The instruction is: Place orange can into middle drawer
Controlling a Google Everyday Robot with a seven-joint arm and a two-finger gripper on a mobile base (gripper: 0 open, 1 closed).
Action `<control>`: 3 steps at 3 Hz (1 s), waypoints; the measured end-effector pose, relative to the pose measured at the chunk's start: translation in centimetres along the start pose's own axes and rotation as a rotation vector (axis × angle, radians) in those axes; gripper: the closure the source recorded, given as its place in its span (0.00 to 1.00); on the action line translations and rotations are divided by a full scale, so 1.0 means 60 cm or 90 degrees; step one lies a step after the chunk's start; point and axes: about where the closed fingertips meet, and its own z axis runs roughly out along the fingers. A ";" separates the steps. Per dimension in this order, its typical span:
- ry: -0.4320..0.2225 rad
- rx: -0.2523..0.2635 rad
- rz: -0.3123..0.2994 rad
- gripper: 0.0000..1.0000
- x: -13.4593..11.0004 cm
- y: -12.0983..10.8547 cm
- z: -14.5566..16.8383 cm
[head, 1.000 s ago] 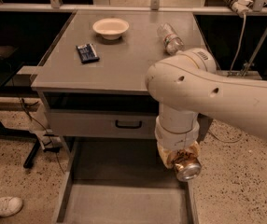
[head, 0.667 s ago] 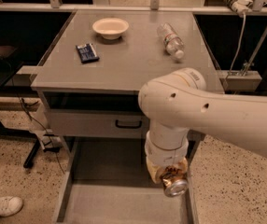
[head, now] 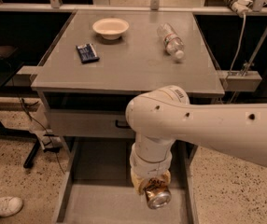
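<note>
While the hand (head: 153,186) hangs over the open middle drawer (head: 96,204), its fingers are clamped on the orange can (head: 157,195).
The can is tilted in the grip, one silver end toward the camera, over the right part of the drawer's floor. Beyond the hand, up on the bench (head: 133,71), lie a white bowl (head: 110,28), a blue packet (head: 87,53) and a clear bottle (head: 171,40) on its side.
</note>
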 end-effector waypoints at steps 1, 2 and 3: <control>-0.016 -0.031 0.010 1.00 -0.019 0.021 0.030; -0.039 -0.114 0.036 1.00 -0.068 0.061 0.098; -0.064 -0.195 0.056 1.00 -0.129 0.100 0.173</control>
